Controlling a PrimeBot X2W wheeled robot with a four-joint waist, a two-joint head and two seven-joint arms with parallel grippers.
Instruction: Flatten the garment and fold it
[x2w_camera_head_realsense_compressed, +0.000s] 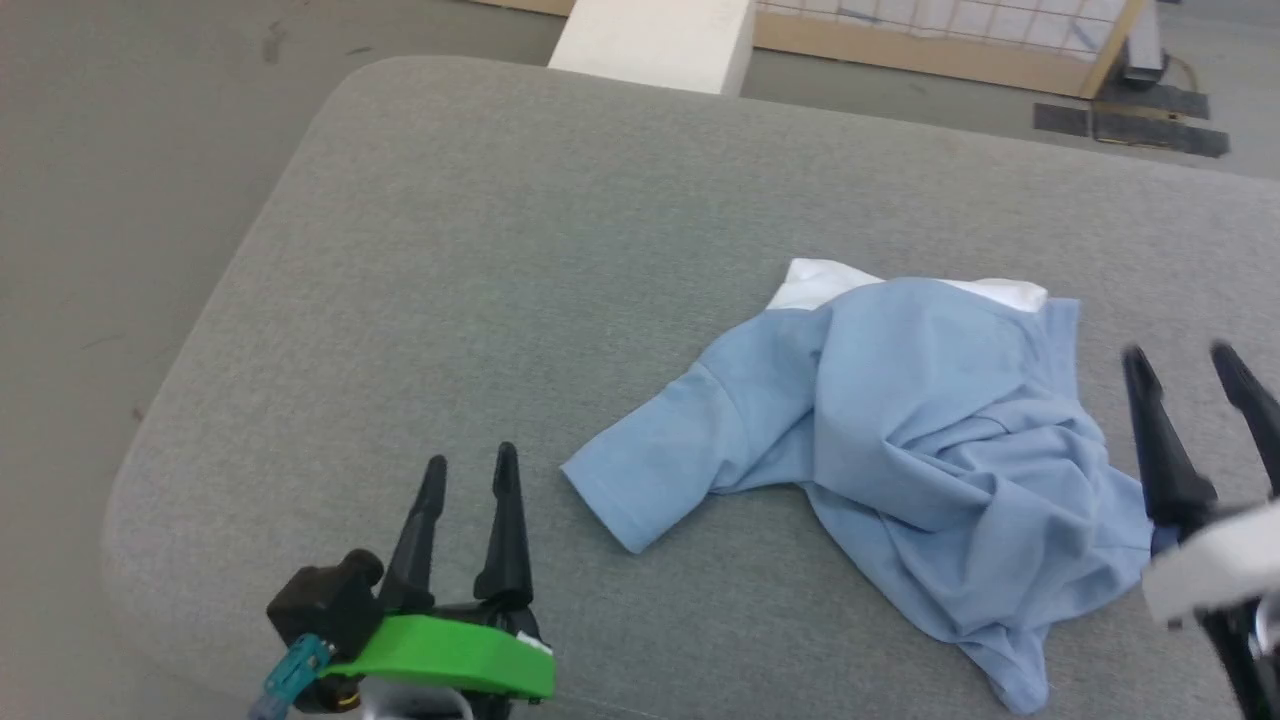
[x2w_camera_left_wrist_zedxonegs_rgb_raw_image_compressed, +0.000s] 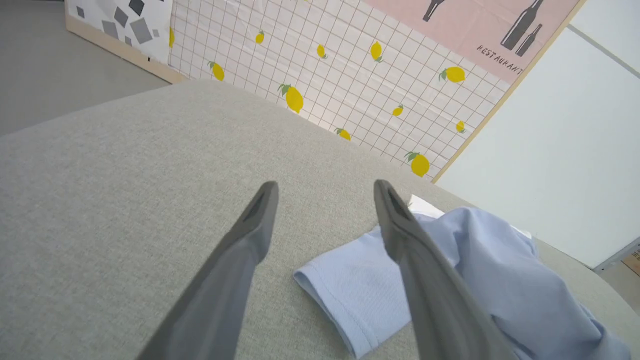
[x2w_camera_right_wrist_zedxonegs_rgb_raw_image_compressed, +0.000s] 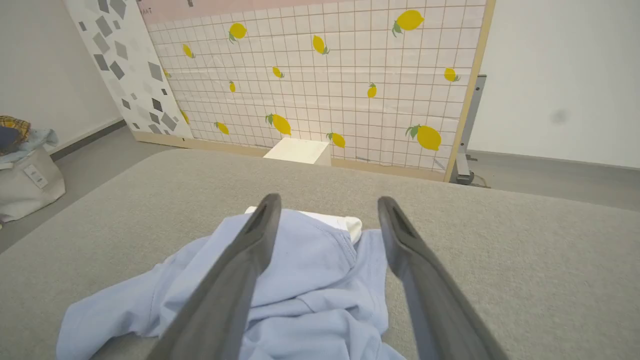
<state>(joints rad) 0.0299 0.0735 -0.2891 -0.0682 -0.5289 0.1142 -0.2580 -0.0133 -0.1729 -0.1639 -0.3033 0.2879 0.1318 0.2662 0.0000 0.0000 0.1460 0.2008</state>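
Near edge of grey fabric cushion (x2w_camera_head_realsense_compressed: 450, 250): left gripper (x2w_camera_head_realsense_compressed: 471, 455) fully open, empty; right gripper (x2w_camera_head_realsense_compressed: 1178, 352) fully open, empty. Crumpled light blue thin-knit T-shirt (x2w_camera_head_realsense_compressed: 900, 400) lies right of centre, overlapping white cloth (x2w_camera_head_realsense_compressed: 815, 280). Best: pinch sleeve (x2w_camera_head_realsense_compressed: 650, 480) and opposite bunch, draw apart.

— How is the garment (x2w_camera_head_realsense_compressed: 930, 420) looking?
— It is showing as a plain light blue short-sleeved T-shirt of thin knit; it is lying crumpled, not flat; folds are bunching on its right and near side.
— And the sleeve (x2w_camera_head_realsense_compressed: 650, 480)?
— It is stretching out flat to the left, its hemmed opening pointing away from the body.
— Where is it lying?
— It is resting on the grey padded surface (x2w_camera_head_realsense_compressed: 450, 250), right of the middle; its far edge is draping over a white cloth (x2w_camera_head_realsense_compressed: 820, 283).
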